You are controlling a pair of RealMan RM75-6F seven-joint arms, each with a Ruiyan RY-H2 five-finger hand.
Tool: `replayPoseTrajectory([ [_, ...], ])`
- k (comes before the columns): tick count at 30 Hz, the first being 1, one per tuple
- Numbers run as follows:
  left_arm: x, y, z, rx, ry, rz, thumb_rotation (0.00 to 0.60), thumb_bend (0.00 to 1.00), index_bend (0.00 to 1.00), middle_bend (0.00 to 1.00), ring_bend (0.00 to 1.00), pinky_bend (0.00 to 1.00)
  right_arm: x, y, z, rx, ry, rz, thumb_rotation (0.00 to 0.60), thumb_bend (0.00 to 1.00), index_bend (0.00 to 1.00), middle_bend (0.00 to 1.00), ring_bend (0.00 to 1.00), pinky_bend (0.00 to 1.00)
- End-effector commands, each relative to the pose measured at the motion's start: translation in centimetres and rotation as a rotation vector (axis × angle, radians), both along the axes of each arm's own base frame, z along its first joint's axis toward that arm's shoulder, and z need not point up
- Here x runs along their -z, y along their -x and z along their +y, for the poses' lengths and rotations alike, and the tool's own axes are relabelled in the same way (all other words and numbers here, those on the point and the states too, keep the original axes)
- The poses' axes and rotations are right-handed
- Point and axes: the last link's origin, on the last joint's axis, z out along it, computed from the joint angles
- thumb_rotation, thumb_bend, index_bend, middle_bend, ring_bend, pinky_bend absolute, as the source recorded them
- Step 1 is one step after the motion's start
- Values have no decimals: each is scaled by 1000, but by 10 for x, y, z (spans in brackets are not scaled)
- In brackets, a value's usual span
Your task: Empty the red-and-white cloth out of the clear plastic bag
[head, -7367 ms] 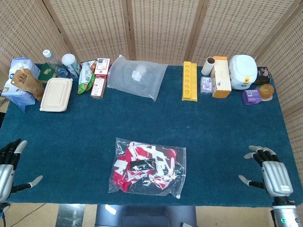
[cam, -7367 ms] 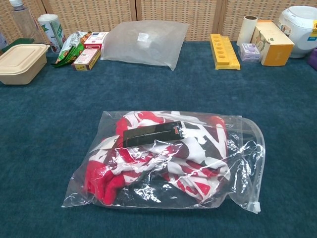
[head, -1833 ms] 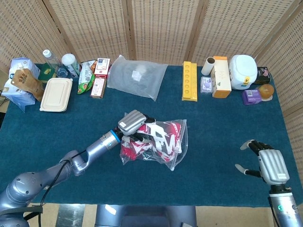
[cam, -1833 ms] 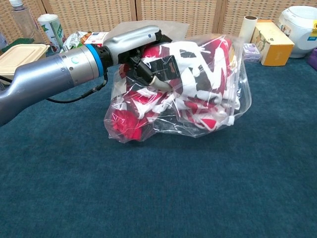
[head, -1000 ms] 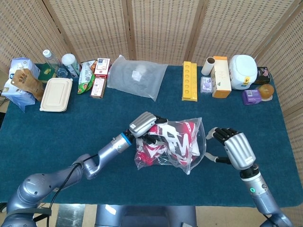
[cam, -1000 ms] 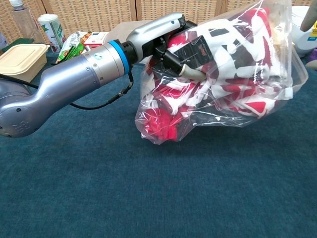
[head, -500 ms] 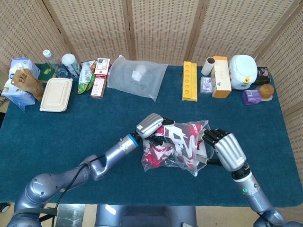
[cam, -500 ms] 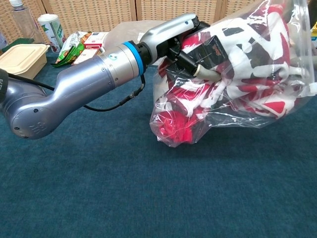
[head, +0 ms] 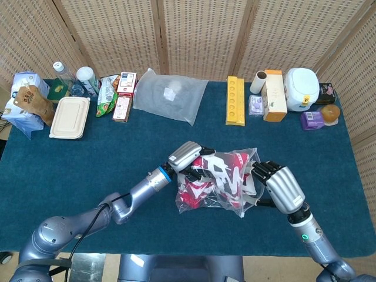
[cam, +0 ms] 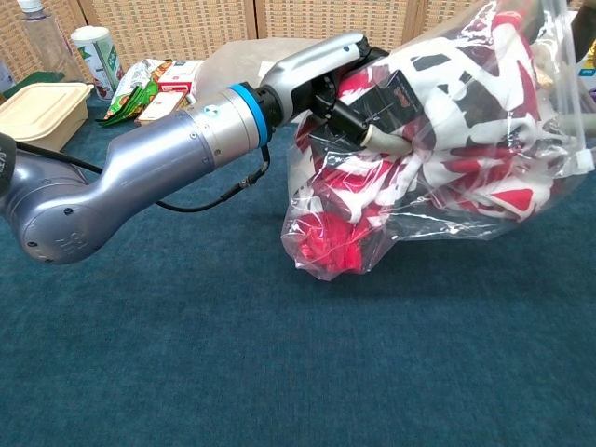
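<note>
The left hand point(head: 187, 156) grips the clear plastic bag point(head: 247, 176) above the blue table point(head: 88, 164); the right hand point(head: 277, 183) touches its far side, grasp unclear. The red-and-white cloth point(cam: 438, 140) sits wholly inside, so emptying seems barely begun

Standing behind: woven wicker screen point(head: 200, 35) with wooden posts. Covering the table: dark teal cloth point(head: 88, 170). Showing at the left edge: pale floor point(head: 4, 134). Lighting: even, soft.
</note>
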Motion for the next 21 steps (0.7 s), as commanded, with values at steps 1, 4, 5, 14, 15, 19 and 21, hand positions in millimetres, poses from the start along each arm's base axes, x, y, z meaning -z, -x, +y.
replayPoseTrajectory([
  [1, -1, 0, 1, 1, -1, -2, 600, 166, 812, 628, 612, 618, -2, 1, 0, 0, 5, -10, 527, 157, 308, 366, 492, 528],
  [4, -1, 1, 1, -11, 9, -9, 600, 166, 812, 628, 612, 617, -3, 0, 0, -8, 2, -10, 532, 158, 301, 359, 485, 522],
  [5, 0, 0, 2, -14, 13, -11, 600, 165, 813, 628, 612, 616, -3, 0, 0, -12, -1, -8, 538, 158, 297, 355, 482, 519],
  [14, 2, -3, 0, -19, 26, -30, 600, 165, 812, 628, 612, 613, -1, -1, 1, -21, -28, 10, 564, 162, 288, 338, 464, 490],
  [15, 3, -5, -2, -27, 46, -45, 600, 165, 812, 628, 612, 613, 3, -1, -1, -22, -44, 23, 566, 162, 290, 337, 463, 489],
  [19, 4, -6, -3, -32, 68, -54, 600, 166, 813, 628, 612, 613, 6, -5, -7, -37, -54, 34, 572, 161, 299, 335, 463, 484],
  [21, 5, -7, -3, -35, 78, -57, 600, 165, 812, 628, 611, 613, 6, -7, -10, -45, -51, 41, 576, 162, 302, 335, 463, 480],
])
